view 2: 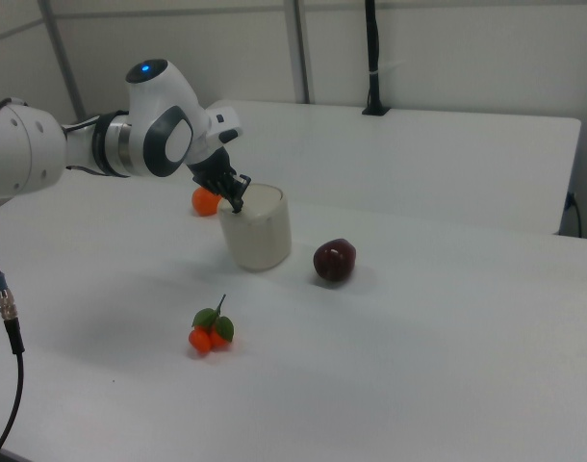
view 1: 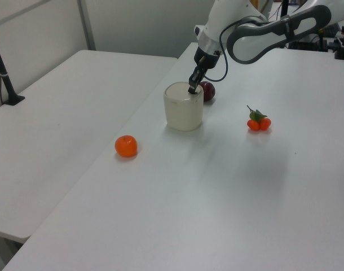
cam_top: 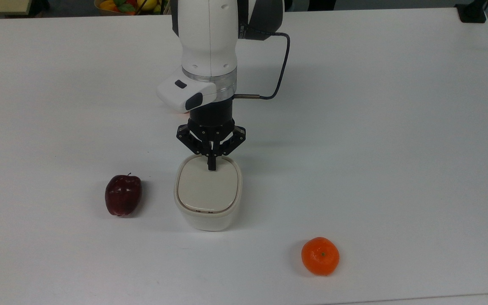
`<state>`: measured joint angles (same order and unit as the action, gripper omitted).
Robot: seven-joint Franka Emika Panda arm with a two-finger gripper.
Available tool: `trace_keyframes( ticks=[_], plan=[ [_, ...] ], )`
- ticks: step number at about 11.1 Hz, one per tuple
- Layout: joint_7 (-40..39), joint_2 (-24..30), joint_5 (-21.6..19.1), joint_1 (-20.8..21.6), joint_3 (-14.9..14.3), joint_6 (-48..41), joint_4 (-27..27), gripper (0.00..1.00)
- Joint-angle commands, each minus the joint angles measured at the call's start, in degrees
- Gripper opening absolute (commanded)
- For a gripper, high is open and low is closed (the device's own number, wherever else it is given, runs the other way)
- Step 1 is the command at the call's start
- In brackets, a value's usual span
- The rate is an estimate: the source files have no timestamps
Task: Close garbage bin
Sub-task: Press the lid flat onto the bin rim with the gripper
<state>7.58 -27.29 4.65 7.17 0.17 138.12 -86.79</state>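
The garbage bin [cam_top: 208,195] stood upright near the middle of the white table [cam_top: 396,127], its flat beige lid [cam_top: 208,188] lying level on the rim and appearing seated all round. The pincer [cam_top: 212,166] pointed down at the lid's far edge in the top view, its two fingers drawn together with nothing between them — the tips touching the lid surface close to the rim. In the left view the pincer [view 1: 192,88] met the lid on the side nearest the dark red apple [view 1: 207,91]. The apple [cam_top: 123,195] lay to the top view's left of the bin, near but apart. An orange [cam_top: 320,255] sat toward the top view's lower right, well apart from the bin. A small cluster of orange fruits with green leaves [view 2: 212,330] rested on the table in the right view, below the bin [view 2: 257,226] — also well apart.
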Motion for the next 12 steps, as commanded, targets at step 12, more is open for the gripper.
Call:
trace_keyframes(
  ticks=[12],
  plan=[
    [0.9,6.4,0.0,0.5,-0.3,-10.4,0.0,0.0]
  ],
)
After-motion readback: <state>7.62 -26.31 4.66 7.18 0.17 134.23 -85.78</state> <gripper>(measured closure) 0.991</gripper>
